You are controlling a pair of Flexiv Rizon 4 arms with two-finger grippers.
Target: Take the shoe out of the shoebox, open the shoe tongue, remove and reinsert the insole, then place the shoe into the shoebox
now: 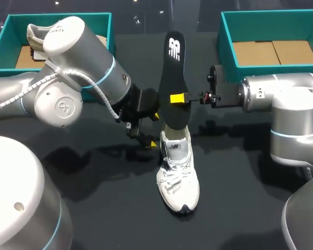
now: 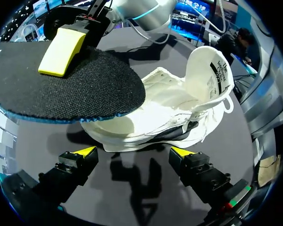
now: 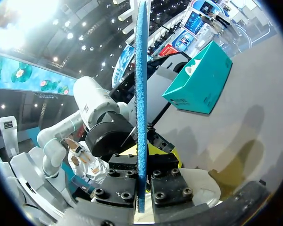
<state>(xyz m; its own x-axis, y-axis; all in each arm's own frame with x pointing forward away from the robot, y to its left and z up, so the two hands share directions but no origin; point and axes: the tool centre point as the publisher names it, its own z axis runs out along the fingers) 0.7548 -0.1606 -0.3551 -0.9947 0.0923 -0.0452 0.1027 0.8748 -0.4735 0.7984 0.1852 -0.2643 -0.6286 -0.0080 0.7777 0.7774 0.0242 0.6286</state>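
Head: right gripper (image 1: 180,98) pinches the black insole (image 1: 173,73) mid-length. It stands upright with its lower end at the collar of the white sneaker (image 1: 177,174) on the table (image 1: 240,203); reads as reinsertion.
Left wrist: left gripper (image 2: 133,153) is spread wide just beside the sneaker, likely to steady it. Tongue (image 2: 212,70) is folded open.
Right wrist: insole is edge-on, thin blue foam.

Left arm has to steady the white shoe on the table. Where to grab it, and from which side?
Probably the heel collar, low, from the left arm's side. The shoe stands on its sole, and the insole, pinched in the right gripper, hangs over its opening, which blocks a top approach. The left gripper sits open beside that flank.
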